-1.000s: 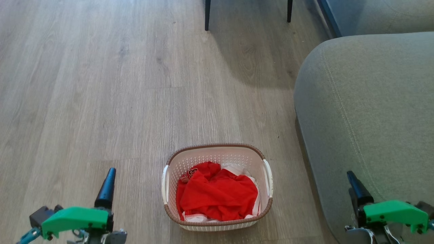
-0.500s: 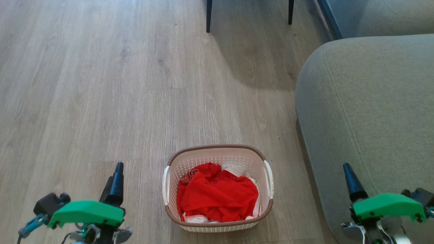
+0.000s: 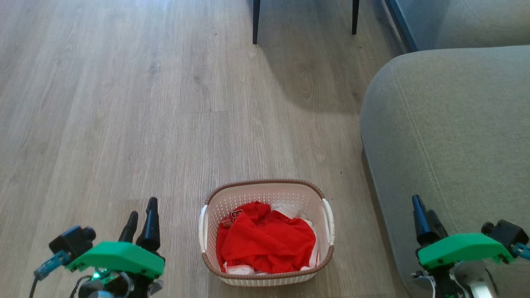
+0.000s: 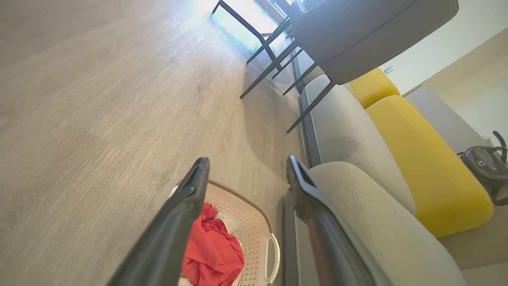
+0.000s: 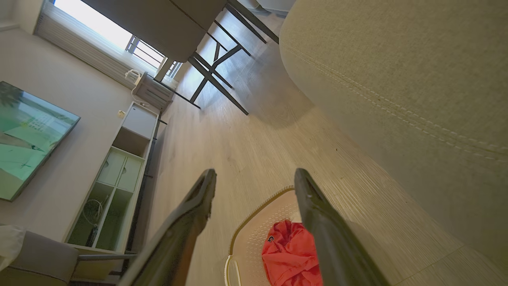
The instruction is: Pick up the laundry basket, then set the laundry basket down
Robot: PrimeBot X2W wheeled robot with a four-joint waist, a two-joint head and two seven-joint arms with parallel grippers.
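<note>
The laundry basket (image 3: 265,193), cream-white with a brown braided rim and white side handles, stands on the wood floor and holds red clothing (image 3: 265,244). My left gripper (image 3: 143,209) hovers to its left, apart from the left handle (image 3: 201,227), open with nothing between its fingers. In the left wrist view the basket (image 4: 250,234) lies low between the spread fingers of the left gripper (image 4: 247,161). My right gripper (image 3: 423,207) hangs to the right of the basket, in front of the sofa, clear of the right handle (image 3: 330,221). In its wrist view the right gripper (image 5: 254,172) is open above the basket (image 5: 254,234).
A grey sofa arm (image 3: 447,145) rises close on the basket's right. Dark chair legs (image 3: 256,20) stand at the far end of the floor. Yellow cushions (image 4: 420,159) and a black bag (image 4: 486,163) lie on the sofa. A TV (image 5: 27,139) and a white cabinet (image 5: 119,178) line the wall.
Both grippers have risen in the head view and come slightly inward toward the basket. The left wrist has turned, so both its fingers now show apart. The camera tilted slightly.
</note>
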